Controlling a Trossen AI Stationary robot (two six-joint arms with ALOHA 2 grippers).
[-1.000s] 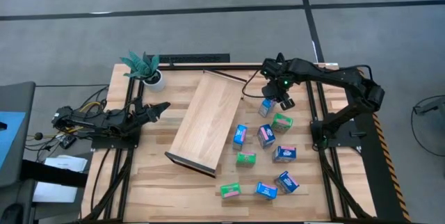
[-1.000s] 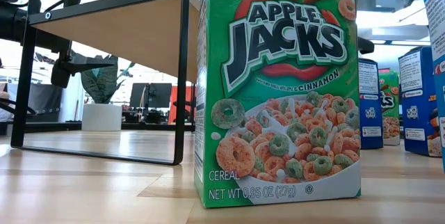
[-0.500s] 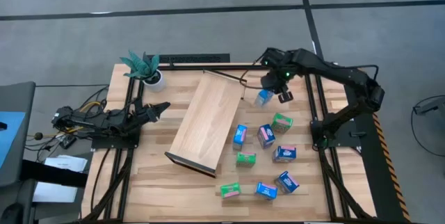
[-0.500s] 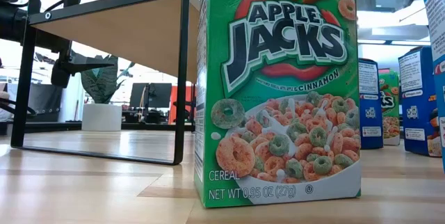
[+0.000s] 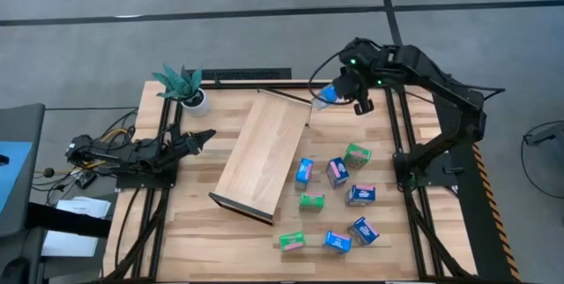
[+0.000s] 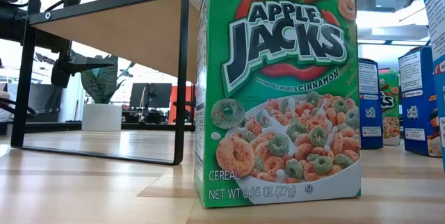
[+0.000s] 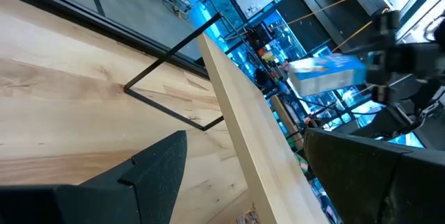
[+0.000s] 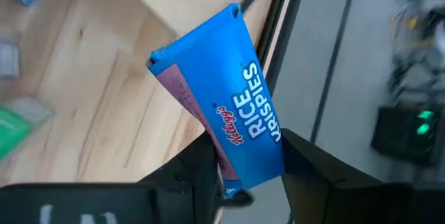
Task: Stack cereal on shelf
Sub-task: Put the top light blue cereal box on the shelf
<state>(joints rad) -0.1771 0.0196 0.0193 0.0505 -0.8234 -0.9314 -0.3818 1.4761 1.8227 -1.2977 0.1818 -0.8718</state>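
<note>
Rice Krispies box [image 5: 327, 95] is now riding up off the table, pinched in my right gripper [image 5: 333, 93] and hanging near the shelf's [image 5: 258, 154] far end, so I'm carrying it over for placing; left gripper [image 5: 204, 135] is idling spread wide.

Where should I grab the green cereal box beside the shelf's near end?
Take the green cereal box across its two narrow sides, coming straight down from above. It stands among other boxes on the table, with modest gaps around it, and the shelf sits clear to one side. The right gripper already holds a blue box.
</note>
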